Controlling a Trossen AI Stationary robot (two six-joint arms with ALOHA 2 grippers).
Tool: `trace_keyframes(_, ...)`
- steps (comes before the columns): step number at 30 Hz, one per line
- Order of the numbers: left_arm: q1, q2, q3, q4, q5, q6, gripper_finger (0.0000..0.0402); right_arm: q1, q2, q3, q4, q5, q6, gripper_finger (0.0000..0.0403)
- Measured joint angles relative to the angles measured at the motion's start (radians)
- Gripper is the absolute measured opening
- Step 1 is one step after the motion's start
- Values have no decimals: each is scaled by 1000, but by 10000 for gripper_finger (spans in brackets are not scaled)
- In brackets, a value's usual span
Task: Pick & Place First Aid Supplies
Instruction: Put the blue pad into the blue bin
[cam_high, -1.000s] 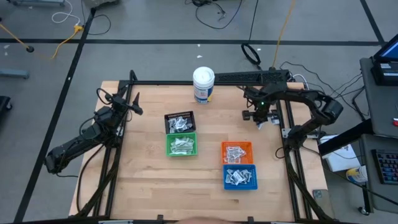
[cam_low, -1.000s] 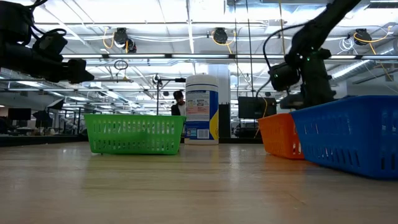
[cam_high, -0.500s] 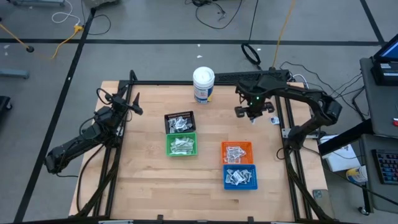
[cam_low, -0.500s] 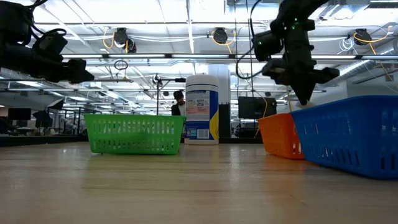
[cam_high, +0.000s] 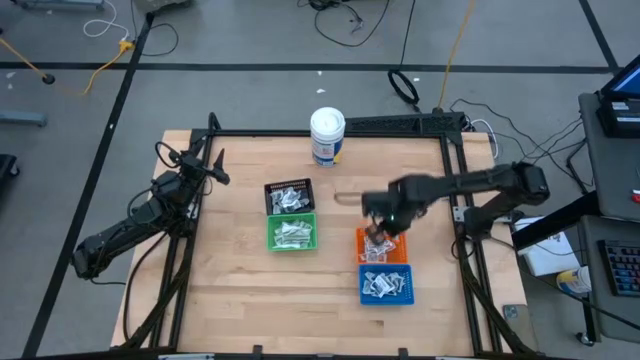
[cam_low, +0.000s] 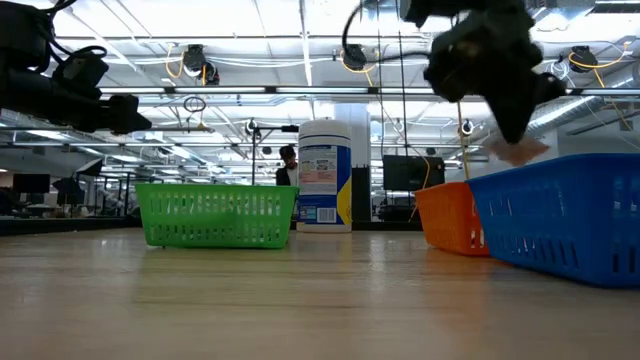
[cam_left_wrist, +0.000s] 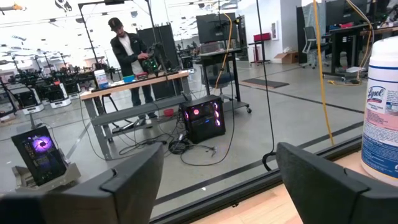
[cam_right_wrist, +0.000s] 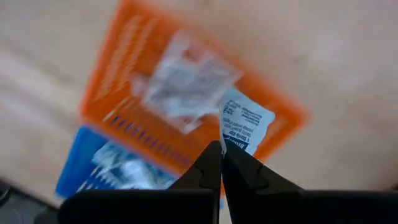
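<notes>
The pale wooden tabletop (cam_high: 230, 290) sits inside a black metal frame on a grey floor strewn with cables, and beyond it lies a workshop with benches where a person (cam_left_wrist: 129, 56) stands. At the left edge the left gripper (cam_high: 213, 170) waits raised above the tabletop's border, its two dark fingers (cam_left_wrist: 127, 183) spread wide apart. Near the middle, a small black basket (cam_high: 288, 196) and a green basket (cam_high: 292, 232) lie touching, both filled with tiny wrapped packets, and a white cylindrical canister with a blue-yellow label (cam_high: 327, 137) stands at the far edge. To the right, the right arm stretches inward, bent low, with the right gripper (cam_high: 378, 236) above the orange basket (cam_high: 381, 246), pinching a white square packet with blue print (cam_right_wrist: 244, 123) between its closed fingertips. A blue basket (cam_high: 386, 285) of packets adjoins the orange one on its near side.
</notes>
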Motion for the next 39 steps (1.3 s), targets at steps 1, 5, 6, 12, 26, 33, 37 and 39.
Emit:
trace_keyframes(1,0,0,0,0,0,0,319,40,0,0,14,0,26,0)
trace_keyframes(5,0,0,0,0,0,0,327,190,0,0,86,-2,127,0)
trace_keyframes(6,0,0,0,0,0,0,328,222,0,0,106,-2,146,0)
trace_keyframes(12,0,0,0,0,0,0,321,381,0,0,223,-5,251,0)
trace_keyframes(26,0,0,0,0,0,0,317,459,125,0,302,2,218,0)
trace_keyframes(33,0,0,0,0,0,0,331,457,163,0,313,5,165,14)
trace_keyframes(37,0,0,0,0,0,0,327,454,169,0,321,35,181,47)
trace_keyframes(39,0,0,0,0,0,0,322,454,167,0,324,43,179,73)
